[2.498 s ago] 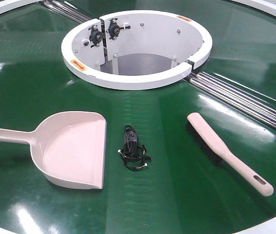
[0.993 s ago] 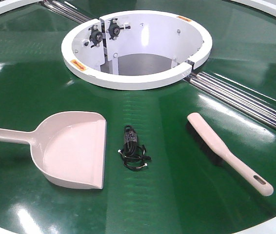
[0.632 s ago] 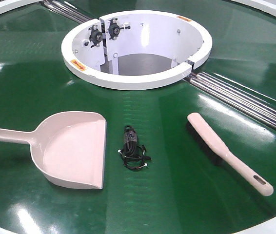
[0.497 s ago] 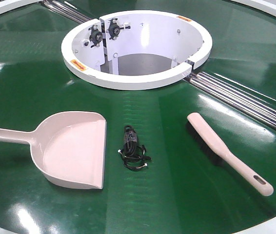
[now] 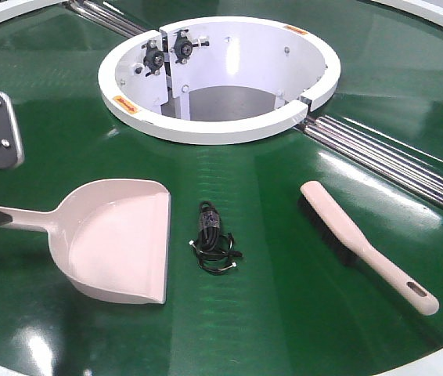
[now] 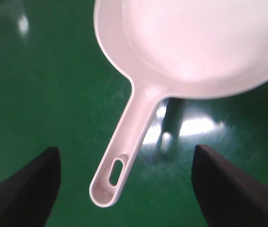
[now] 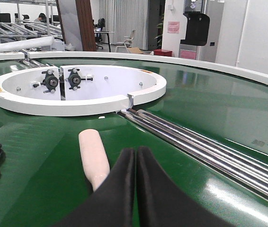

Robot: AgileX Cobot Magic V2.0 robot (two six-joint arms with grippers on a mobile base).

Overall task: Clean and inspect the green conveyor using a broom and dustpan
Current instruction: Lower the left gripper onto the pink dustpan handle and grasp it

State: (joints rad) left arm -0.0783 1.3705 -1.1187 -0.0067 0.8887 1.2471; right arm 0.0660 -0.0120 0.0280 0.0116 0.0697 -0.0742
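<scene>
The green conveyor [image 5: 284, 321] fills the front view, and the white hub ring [image 5: 206, 129] is seen at the upper centre, with silver rollers [image 5: 394, 160] running from it toward the right edge. The dustpan [image 5: 120, 243] is laid flat on the belt at the lower left, its open mouth turned to the right and its thin handle pointed at the left edge of the frame. A small bundle of black cable [image 5: 215, 249] is placed just beside the mouth of the dustpan, apart from it. The broom [image 5: 347, 231] is laid at the lower right, slanted, with its bristled head toward the upper left and its handle toward the lower right corner. The left hand [image 6: 124, 156] is spread wide: in its wrist view the dark fingers [image 6: 25, 189] are seen in the two lower corners, and the slotted end of the dustpan handle is framed between them without being touched by either. The right hand [image 7: 135, 153] is pressed closed at the bottom centre of its wrist view, with nothing held between its fingers; the rounded end of the broom is shown just above and to the left of them, lying on the belt.
</scene>
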